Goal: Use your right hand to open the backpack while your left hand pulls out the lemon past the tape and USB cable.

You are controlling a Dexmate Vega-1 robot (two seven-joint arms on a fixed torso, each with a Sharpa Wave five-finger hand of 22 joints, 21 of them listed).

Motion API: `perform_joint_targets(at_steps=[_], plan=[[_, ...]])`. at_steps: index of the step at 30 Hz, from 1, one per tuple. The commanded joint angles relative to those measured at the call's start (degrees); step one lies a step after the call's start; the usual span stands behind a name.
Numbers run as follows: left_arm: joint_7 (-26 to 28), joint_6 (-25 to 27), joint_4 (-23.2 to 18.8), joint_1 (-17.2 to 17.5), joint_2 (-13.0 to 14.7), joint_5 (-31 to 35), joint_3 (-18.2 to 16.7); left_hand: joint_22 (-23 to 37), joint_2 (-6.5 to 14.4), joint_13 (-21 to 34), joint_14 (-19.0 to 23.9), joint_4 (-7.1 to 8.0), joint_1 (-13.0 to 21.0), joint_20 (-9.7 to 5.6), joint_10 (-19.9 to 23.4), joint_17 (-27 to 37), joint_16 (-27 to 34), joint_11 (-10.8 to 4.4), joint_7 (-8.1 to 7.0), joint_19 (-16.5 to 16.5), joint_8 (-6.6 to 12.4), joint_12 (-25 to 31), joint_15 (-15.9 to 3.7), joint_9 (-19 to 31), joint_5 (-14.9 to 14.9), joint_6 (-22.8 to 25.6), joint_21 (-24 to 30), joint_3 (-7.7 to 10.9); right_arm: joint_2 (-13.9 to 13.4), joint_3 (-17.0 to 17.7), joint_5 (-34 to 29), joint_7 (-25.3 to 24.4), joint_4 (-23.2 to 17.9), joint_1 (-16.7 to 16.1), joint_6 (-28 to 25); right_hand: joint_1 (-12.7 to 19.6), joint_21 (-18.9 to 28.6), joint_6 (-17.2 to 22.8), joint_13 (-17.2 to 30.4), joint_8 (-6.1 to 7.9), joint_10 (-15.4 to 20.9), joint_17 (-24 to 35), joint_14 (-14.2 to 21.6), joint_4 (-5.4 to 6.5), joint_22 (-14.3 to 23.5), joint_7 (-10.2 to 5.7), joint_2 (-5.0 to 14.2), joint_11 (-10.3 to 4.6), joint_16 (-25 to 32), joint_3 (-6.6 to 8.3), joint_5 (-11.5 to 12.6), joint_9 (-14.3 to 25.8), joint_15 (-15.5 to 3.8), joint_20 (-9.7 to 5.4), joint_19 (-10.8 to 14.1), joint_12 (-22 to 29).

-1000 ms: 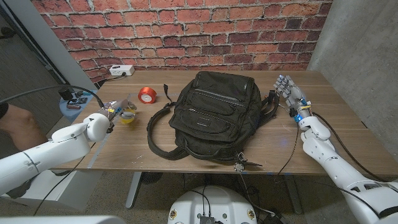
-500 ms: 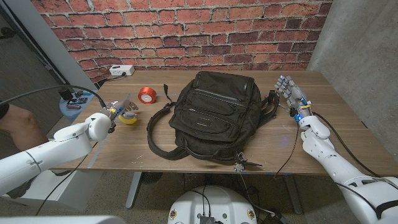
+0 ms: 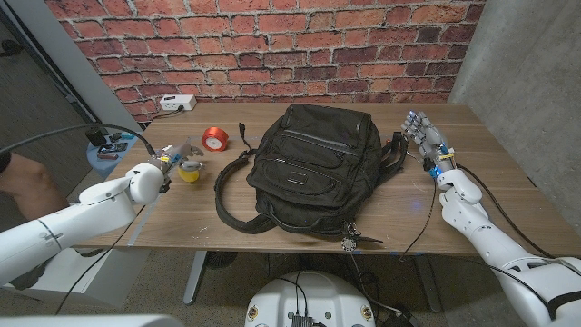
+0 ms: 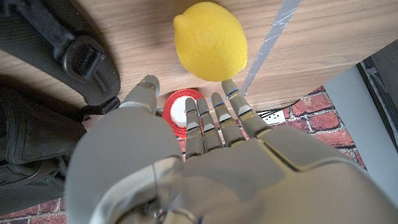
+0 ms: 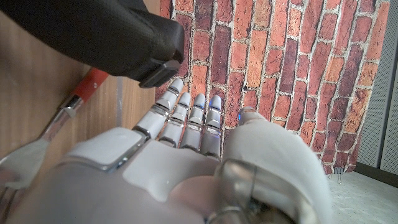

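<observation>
The black backpack (image 3: 309, 168) lies closed in the middle of the table. A yellow lemon (image 3: 189, 171) sits on the wood to its left, with the red tape roll (image 3: 214, 138) just behind it. My left hand (image 3: 171, 156) hovers beside the lemon, fingers straight and apart, holding nothing. In the left wrist view the lemon (image 4: 209, 40) lies just beyond the fingertips (image 4: 229, 87), and the tape roll (image 4: 182, 112) shows between the fingers. My right hand (image 3: 423, 134) stands by the backpack's right side, fingers extended and empty. Its wrist view shows the backpack (image 5: 93, 31) and a strap buckle (image 5: 158, 71).
A white power strip (image 3: 178, 103) lies at the table's back left. A strip of clear tape (image 4: 270, 40) runs across the wood near the lemon. A small blue side table (image 3: 107, 150) and part of a person (image 3: 23, 177) are at the left. A red-handled metal object (image 5: 87, 87) lies by my right hand.
My left hand's fingers have drawn back slightly from over the lemon, which stays on the table. The right hand and backpack have not moved.
</observation>
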Motion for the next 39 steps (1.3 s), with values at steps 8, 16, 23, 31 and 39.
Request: perform_joint_targets(at_steps=[8, 16, 23, 31, 39], plan=[[2.3, -3.8, -1.3, 3.3, -1.0, -7.5, -5.0, -0.6, 0.2, -2.5, -5.3, 2.03, -6.2, 0.63, -5.3, -2.5, -1.5, 1.67, -0.63, -4.2, -0.44, -5.5, 1.76, -1.8, -2.2, -6.9, -2.4, -1.23, -0.5, 0.4, 0.3, -1.1, -3.1, -2.4, 0.4, -0.6, 0.2, 0.2, -0.5, 0.32, 0.6, -0.6, 0.2, -0.35, 0.1, -0.11, -0.05, 0.09, 0.5, 0.87, 0.0, -0.1, -4.26, -4.01, -0.2, 0.5], [2.7, -7.7, -1.2, 5.1, -2.2, -12.4, -7.9, -0.8, 1.7, -4.3, -7.2, 3.67, -9.6, 0.71, -7.4, -3.8, -1.6, 2.72, -0.85, -4.8, -0.59, -8.0, 2.30, -2.9, -2.7, -10.3, -3.3, -1.78, -1.0, 0.6, 0.3, -1.7, -4.9, -3.6, 0.4, -0.7, 0.1, 0.2, -0.7, 0.30, 0.4, -0.9, 0.0, -0.43, 0.0, -0.13, -0.03, 0.02, 0.5, 1.07, 0.0, -0.1, -4.24, -4.10, -0.3, 0.5], [2.2, -10.1, -0.9, 4.4, -3.4, -14.2, -8.1, -0.8, 2.8, -5.3, -8.5, 4.85, -11.7, 0.69, -8.3, -4.5, -1.8, 3.30, -0.57, -5.3, -0.56, -9.3, 2.99, -3.5, -2.9, -11.7, -3.9, -1.95, -1.7, 0.7, 0.2, -2.2, -6.7, -4.8, 0.1, -0.8, 0.1, 0.2, -1.0, 0.31, 0.5, -1.2, 0.1, -0.60, 0.0, -0.12, -0.05, 0.04, 0.5, 1.29, 0.0, -0.2, -4.25, -4.03, -0.3, 0.5], [2.1, -14.6, 0.6, 4.4, -6.4, -18.1, -9.2, -0.8, 3.3, -6.2, -9.4, 5.48, -13.2, 0.71, -9.0, -5.3, -1.9, 3.66, -0.36, -5.6, -0.74, -10.2, 3.46, -4.0, -3.1, -13.5, -4.4, -2.03, -2.5, 0.9, 0.0, -3.3, -9.0, -6.5, 0.0, -1.0, 0.1, 0.2, -1.3, 0.31, 0.3, -1.4, -0.2, -0.71, 0.0, -0.21, -0.04, -0.04, 0.6, 1.44, 0.0, -0.2, -4.32, -4.09, -0.5, 0.5], [2.3, -17.4, 1.7, 4.0, -8.0, -19.2, -9.2, -0.9, 4.0, -7.1, -9.7, 6.16, -14.7, 1.01, -9.0, -6.0, -1.8, 3.98, 0.23, -6.0, -0.53, -11.0, 4.03, -4.6, -3.2, -14.5, -4.9, -1.91, -3.5, 1.0, -0.3, -4.7, -11.4, -7.7, -0.9, -1.5, -0.1, -0.3, -1.7, 0.10, -0.2, -1.6, -0.9, -0.71, 0.0, -0.44, 0.06, -0.16, 0.6, 1.62, 0.0, -0.3, -4.31, -4.44, -1.0, 0.4]])
